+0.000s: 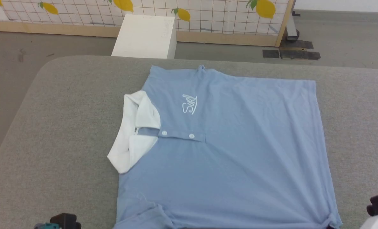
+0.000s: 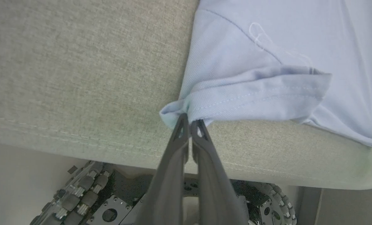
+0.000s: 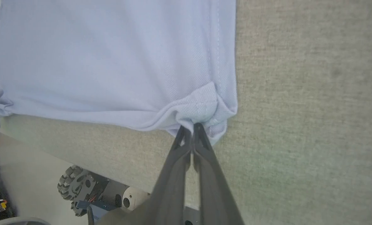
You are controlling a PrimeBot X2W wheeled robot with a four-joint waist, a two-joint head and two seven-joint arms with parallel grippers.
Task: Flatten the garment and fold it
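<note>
Head view: I log the garment (image 1: 227,149) lying front-up on the grey padded table (image 1: 65,127), with its white collar (image 1: 134,127) toward my left.

Left wrist view: the left gripper (image 2: 190,121) has its fingers pressed together on a bunched corner, probably the sleeve cuff, near the table edge.

Right wrist view: the right gripper (image 3: 192,128) has its fingers pinched on the garment's folded hem corner.
</note>
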